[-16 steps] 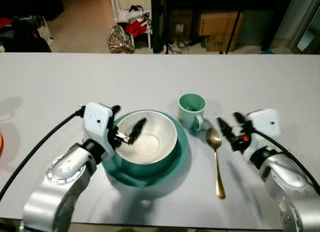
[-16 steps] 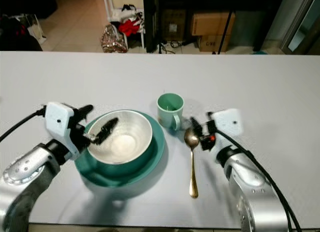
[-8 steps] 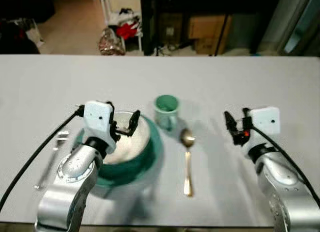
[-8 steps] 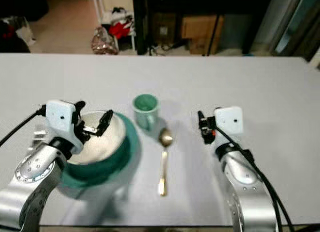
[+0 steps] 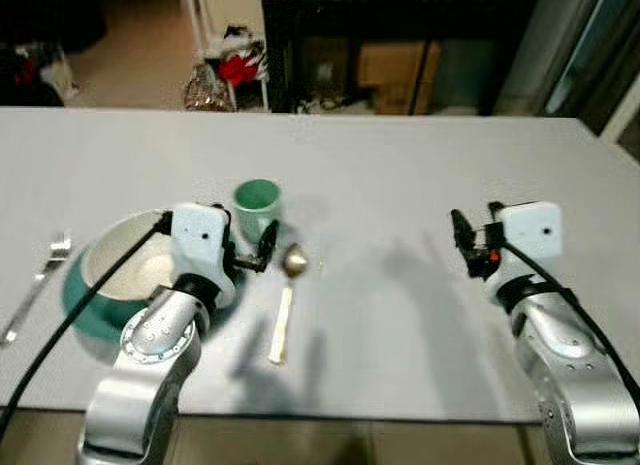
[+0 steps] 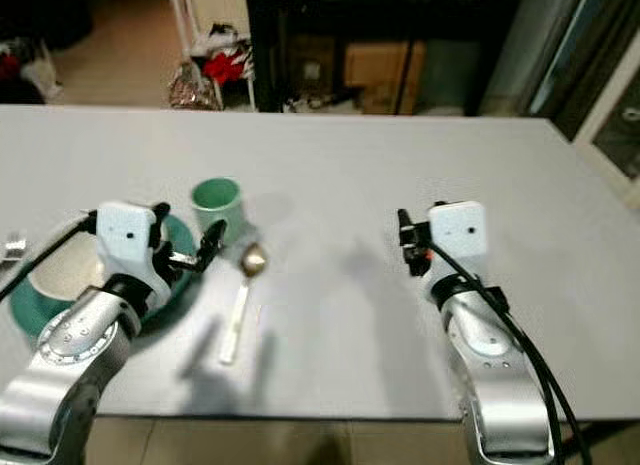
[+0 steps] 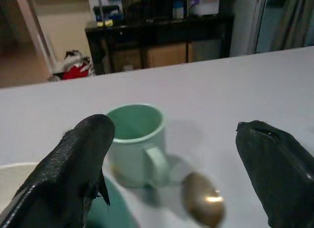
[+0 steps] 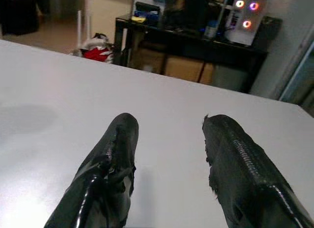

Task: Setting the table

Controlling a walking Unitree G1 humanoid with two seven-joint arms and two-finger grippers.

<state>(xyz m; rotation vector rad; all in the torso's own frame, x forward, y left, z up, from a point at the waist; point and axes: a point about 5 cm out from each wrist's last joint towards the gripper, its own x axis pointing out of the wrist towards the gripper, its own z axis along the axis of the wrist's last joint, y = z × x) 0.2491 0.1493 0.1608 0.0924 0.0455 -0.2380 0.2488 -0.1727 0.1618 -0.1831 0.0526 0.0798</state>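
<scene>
Head cam, L eye: white tabletop [image 5: 380, 165] w/ place setting toward robot's left. Cream-white bowl [image 5: 128, 268], teal outside, sits in teal round plate [image 5: 80, 310]; mint-green ceramic mug [image 5: 256, 205] just beyond it, gold metal spoon [image 5: 284, 305] beside plate on its right, silver fork [image 5: 35, 285] on its left, apart from plate. Left gripper [image 5: 252, 255] hovers between bowl and spoon, fingers spread, holding nothing.

R eye: right gripper [image 6: 408, 243] above bare table, well apart from the setting, empty.

L wrist: fingers [image 7: 73, 164] wide apart, mug and spoon bowl between them.

R wrist: fingers [image 8: 110, 164] parted, nothing held, bare table below.

Risk: left gripper sits higher than mug and spoon; lowering it onto them could tip mug or skew spoon.
</scene>
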